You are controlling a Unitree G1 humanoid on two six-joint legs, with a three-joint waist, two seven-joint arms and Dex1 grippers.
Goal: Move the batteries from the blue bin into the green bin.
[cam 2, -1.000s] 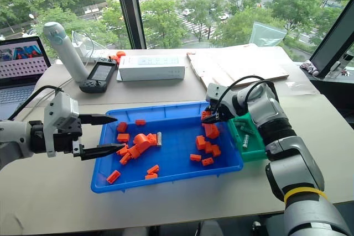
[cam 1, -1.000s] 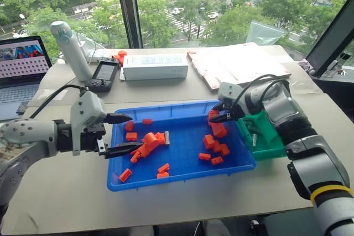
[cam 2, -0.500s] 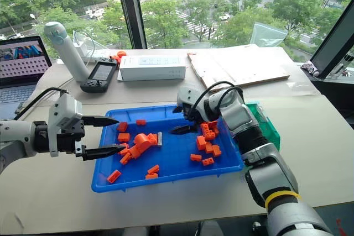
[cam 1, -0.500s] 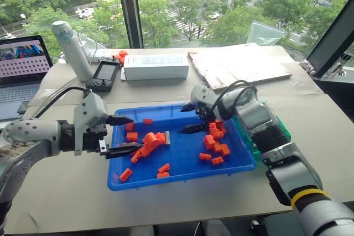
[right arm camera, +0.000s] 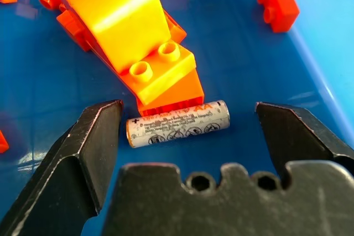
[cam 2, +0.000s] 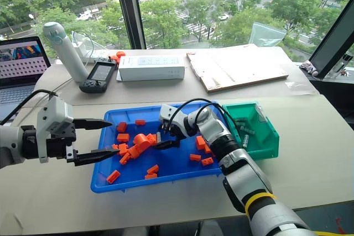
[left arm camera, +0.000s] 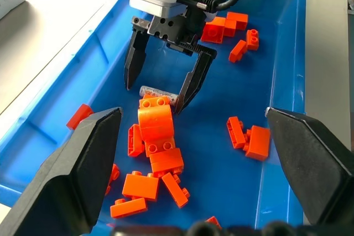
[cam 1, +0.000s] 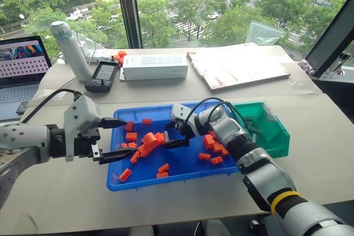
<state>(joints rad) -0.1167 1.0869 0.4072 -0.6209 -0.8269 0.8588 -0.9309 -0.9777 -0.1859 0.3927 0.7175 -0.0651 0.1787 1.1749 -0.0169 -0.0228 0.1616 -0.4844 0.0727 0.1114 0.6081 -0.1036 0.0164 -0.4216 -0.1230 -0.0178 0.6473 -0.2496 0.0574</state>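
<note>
Grey tabletop (cam 1: 166, 89) carries everything here, and at its left edge sits a laptop (cam 1: 22, 67), well apart from the work. Next along, the left gripper (cam 1: 113, 139) hangs over the left end of the blue bin (cam 1: 182, 169), its two black fingers spread wide and gripping nothing; it has hardly shifted in the last second.

In the middle of the blue bin lies a heap of orange bricks (cam 1: 146, 142), and touching the heap's right side is one battery (right arm camera: 177, 122), a silver AA cell lying flat on the bin floor.

The big change is in the right gripper (left arm camera: 160, 84). A second ago it was at the green bin (cam 1: 274, 136) with its fingers close together; since then it has swung across to the centre of the blue bin and opened fully. It now stands over the battery with one finger on either side, released and not yet touching it. I judge that one drop-off is finished and the next pick is lined up: lower a little and close. The brick heap crowding the battery is the likely snag, since a finger could catch a brick instead.

At the right end of the blue bin, scattered bricks remain. Just beside it, the green bin holds several batteries (cam 2: 243, 131) already.
</note>
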